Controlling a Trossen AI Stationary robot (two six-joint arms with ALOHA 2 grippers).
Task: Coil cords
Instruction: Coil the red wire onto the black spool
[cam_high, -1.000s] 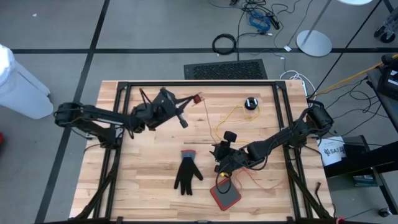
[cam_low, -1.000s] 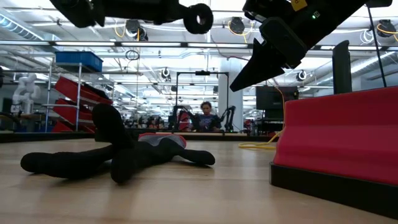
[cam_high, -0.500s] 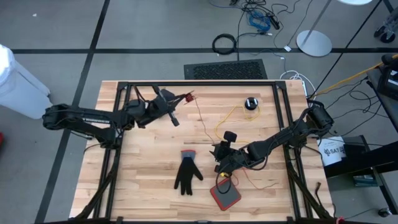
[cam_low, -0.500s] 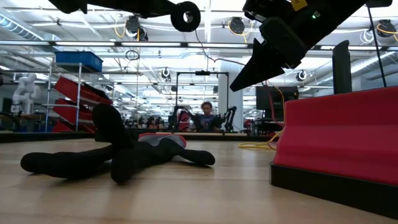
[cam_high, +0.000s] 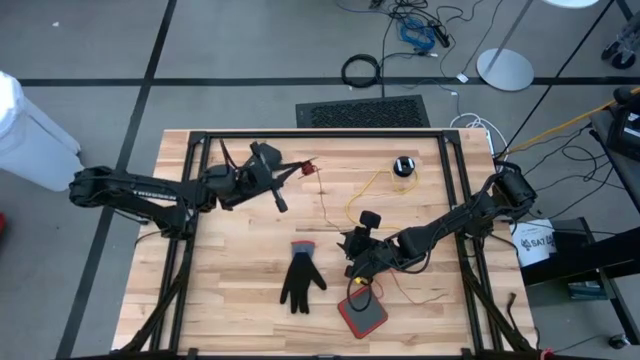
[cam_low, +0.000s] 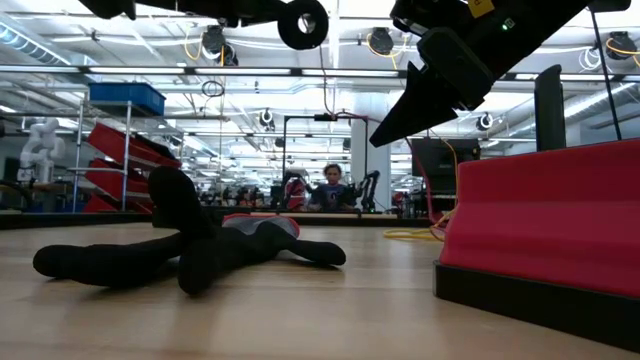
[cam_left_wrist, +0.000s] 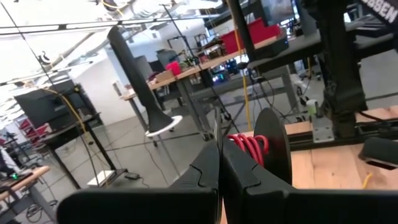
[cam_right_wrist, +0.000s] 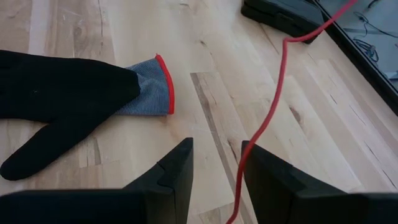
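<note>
We see cords (cam_high: 345, 200) loose on bench (cam_high: 240, 300), running from black puck (cam_high: 403, 166) toward glove (cam_high: 300, 280). Thin, limp, light, tangle-prone; we judge red end piece (cam_high: 312, 167) best hold. Left gripper (cam_high: 288, 170) pressed together beside it; pinch unclear. Right gripper (cam_high: 352, 268) spread beside glove, cord between fingers (cam_right_wrist: 177, 171).

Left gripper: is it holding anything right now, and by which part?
The left gripper is shut on the cord at its red end piece, lifted above the table. The right gripper is open, holding nothing.

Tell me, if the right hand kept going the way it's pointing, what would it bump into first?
Probably the bare table top: the right hand aims down at the wood beside the glove's cuff. Depth is unclear; a red cord hangs alongside.
</note>
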